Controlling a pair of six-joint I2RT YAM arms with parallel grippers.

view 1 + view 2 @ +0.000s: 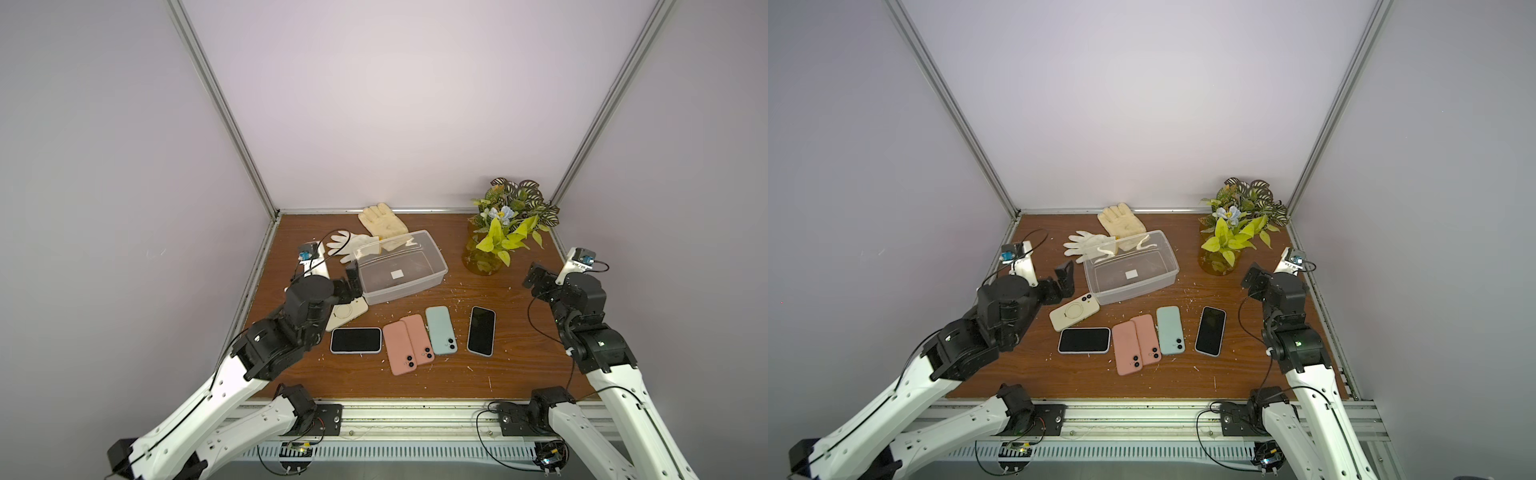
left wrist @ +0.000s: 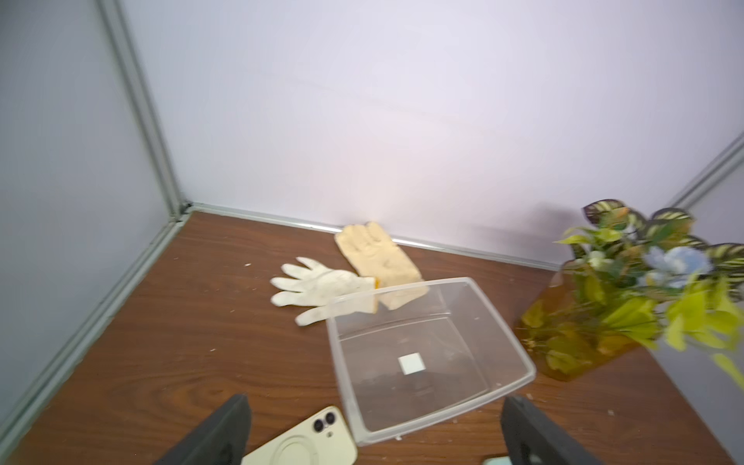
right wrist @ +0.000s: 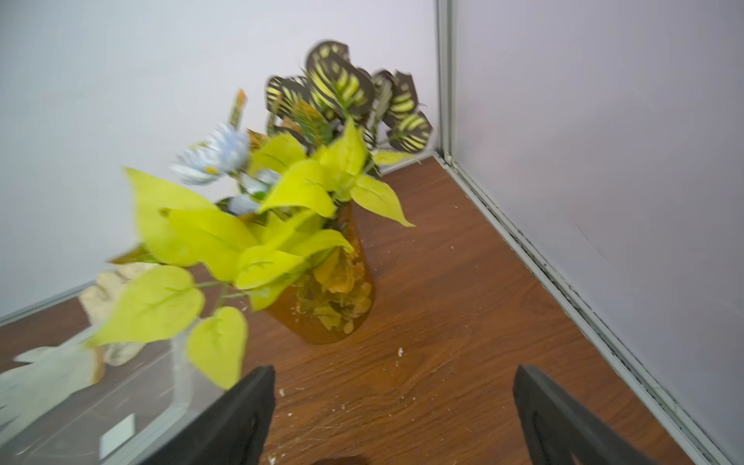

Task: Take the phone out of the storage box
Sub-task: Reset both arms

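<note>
Both sets of jaws stand wide apart, gripping nothing. The left gripper (image 2: pixel 375 397) hangs just beside the left end of the storage box (image 1: pixel 409 288), and the right gripper (image 3: pixel 394 368) faces a potted plant (image 3: pixel 290 225). Only a white sticker (image 1: pixel 397 274) shows inside the box. Six phones lie outside it on the table (image 1: pixel 519 365) — a cream phone (image 1: pixel 1074 312) just beside its near left corner, and a row of five phones (image 1: pixel 1148 338) nearer the robot.

The left arm (image 1: pixel 195 403) and right arm (image 1: pixel 623 399) share white shells dotted with small holes, black joint housings, thin black cables (image 1: pixel 574 372) looping alongside, and flat black claw fingers (image 2: pixel 217 435). Black bases (image 1: pixel 322 415) sit on a silver rail (image 1: pixel 415 415).
</note>
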